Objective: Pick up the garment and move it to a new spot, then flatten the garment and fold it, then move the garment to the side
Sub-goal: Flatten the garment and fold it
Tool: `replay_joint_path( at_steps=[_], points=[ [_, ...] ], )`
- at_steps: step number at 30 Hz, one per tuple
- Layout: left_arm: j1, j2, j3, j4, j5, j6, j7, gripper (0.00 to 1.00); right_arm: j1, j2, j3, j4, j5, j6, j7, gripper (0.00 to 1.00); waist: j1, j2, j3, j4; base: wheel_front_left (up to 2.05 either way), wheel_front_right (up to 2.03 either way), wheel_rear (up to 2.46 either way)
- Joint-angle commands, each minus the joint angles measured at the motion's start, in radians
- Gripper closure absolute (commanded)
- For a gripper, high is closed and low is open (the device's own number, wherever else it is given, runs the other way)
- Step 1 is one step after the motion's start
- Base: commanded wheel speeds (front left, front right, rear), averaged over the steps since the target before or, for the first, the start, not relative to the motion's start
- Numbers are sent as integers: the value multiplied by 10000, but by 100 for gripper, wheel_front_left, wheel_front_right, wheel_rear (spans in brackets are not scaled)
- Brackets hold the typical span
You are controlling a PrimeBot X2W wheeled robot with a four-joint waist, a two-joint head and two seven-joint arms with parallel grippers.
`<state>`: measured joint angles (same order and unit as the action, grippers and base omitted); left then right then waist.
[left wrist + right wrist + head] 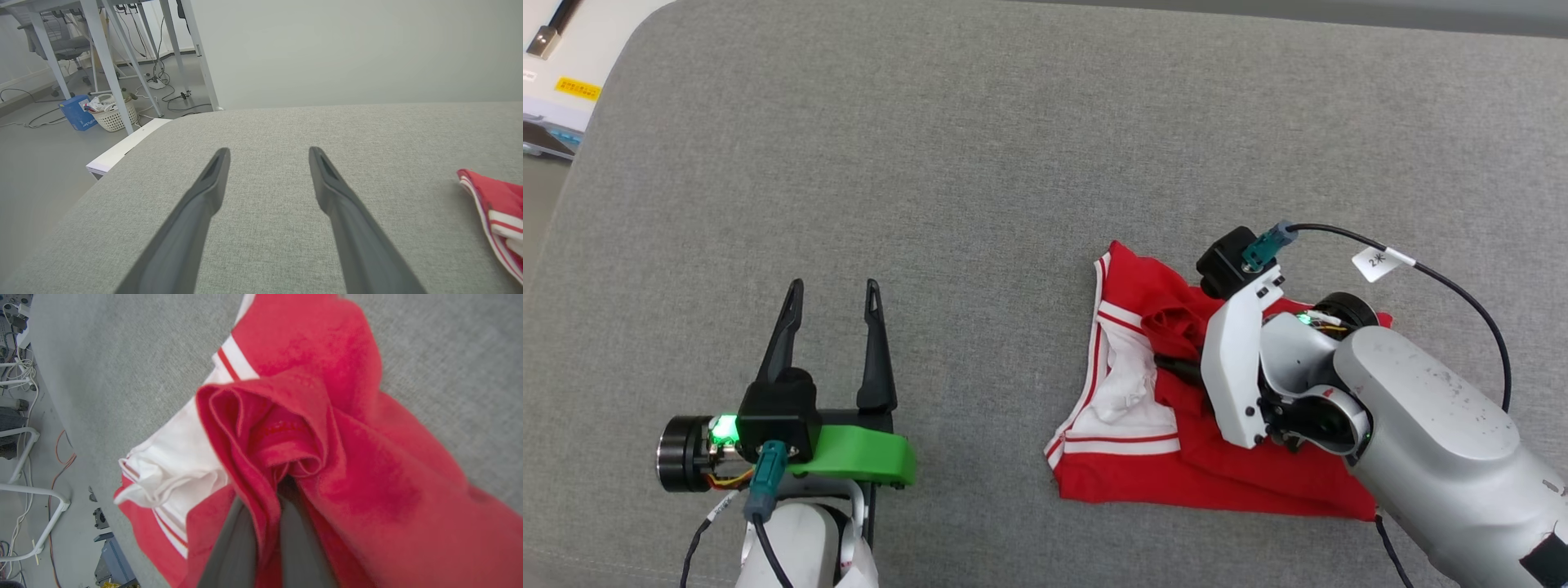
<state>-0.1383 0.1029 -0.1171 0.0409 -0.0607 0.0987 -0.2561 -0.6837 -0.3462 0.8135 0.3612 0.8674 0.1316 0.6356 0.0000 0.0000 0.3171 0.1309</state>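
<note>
A bunched fold of the garment (367, 457) is pinched between the closed fingers of the right gripper (273, 506), whose tips are buried in the red cloth. The garment is seen lying crumpled on the grey padded surface (980, 163), on the robot's right side, with a white sleeve (1131, 392) and striped trim turned up along its left edge. The left gripper (833, 287) is held with its fingers spread wide over the same surface, well apart from the garment.
</note>
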Motion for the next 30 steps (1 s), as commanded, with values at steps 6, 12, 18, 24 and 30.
replay_joint_path(
  at_steps=[6, 12, 18, 24, 30],
  points=[
    [-15, -65, 263, 122, 130, -124, -57, 0, -205, -333, 678, -113, 8, -9, -1595, 0, 0, 0, -408, -214, 0, 0, 0],
    [361, 11, 465, 29, 207, -191, -57, 0, 55, -1378, -62, -1368, -380, -9, -3873, 0, 0, 0, -1010, -635, 0, 0, 0],
    [591, 73, 604, -81, 254, -233, -57, 0, 989, -1757, -2326, -1639, -2081, -9, -6262, 0, 0, 0, -1460, -1096, 0, 0, 0],
    [792, 110, 643, -63, 279, -311, -57, 0, 2435, -1109, -4823, -1639, -3999, -9, -7906, 0, 0, 0, -1807, -1428, 0, 0, 0],
    [1149, 99, 637, -138, 286, -327, -57, 0, 4469, 551, -7304, -2114, -5620, -9, -8713, 0, 0, 0, -2147, -1634, 0, 0, 0]
  ],
)
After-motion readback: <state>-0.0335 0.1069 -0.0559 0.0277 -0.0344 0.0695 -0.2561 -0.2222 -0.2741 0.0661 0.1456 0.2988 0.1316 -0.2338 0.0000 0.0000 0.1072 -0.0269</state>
